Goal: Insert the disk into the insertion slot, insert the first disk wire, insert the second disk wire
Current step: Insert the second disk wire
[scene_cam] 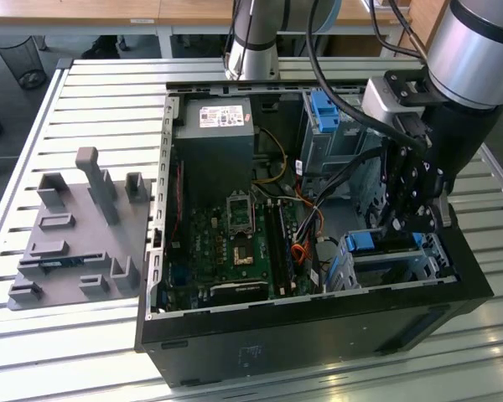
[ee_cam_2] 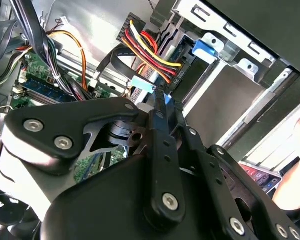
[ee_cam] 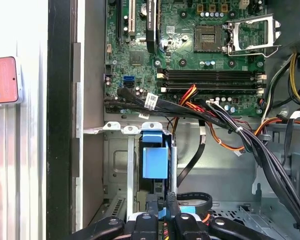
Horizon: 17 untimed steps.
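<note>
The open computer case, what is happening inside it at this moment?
A single robot arm reaches into the open computer case. Its claw hangs low over the insertion slot, where the disk with its blue carrier already sits. The claw is at the bundle of coloured wires beside the disk.

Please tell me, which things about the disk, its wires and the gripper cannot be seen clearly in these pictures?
- The disk: in the first wrist view its blue carrier shows inside the insertion slot; the cage walls hide its depth.
- Gripper: in the first wrist view the picture edge cuts off its body; what the fingertips pinch is unclear.
- Wire connectors: in the second wrist view the gripper's black linkage hides where they plug in.
</note>
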Tool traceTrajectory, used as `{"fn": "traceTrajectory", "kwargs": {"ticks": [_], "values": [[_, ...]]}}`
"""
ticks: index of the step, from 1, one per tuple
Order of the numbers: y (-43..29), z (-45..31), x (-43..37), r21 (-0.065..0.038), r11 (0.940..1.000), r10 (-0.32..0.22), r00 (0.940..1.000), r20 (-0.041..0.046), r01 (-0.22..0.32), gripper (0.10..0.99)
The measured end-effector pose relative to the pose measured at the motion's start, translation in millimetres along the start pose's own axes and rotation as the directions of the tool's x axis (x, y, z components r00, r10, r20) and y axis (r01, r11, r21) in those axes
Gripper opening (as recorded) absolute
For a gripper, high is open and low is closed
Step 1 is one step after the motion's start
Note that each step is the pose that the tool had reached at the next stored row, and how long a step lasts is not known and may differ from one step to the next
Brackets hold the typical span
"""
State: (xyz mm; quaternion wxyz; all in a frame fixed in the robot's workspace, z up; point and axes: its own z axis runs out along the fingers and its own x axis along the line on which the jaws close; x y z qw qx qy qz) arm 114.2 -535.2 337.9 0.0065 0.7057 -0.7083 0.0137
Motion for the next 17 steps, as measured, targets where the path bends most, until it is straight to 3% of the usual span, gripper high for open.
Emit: {"fn": "traceTrajectory", "kwargs": {"ticks": [4,5,7,17], "values": [[-0.1,-3.5,0.1,-0.003,1.0000,0.000,1.0000,0.0002,0.000,0.200],[-0.1,-4.0,0.2,-0.003,1.0000,0.000,1.0000,0.0002,0.000,0.137],[-0.1,-5.0,0.2,-0.005,1.0000,0.000,1.0000,0.0001,0.000,0.106],[-0.1,-6.7,0.2,-0.006,1.0000,0.000,1.0000,0.0001,0.000,0.106]]}}
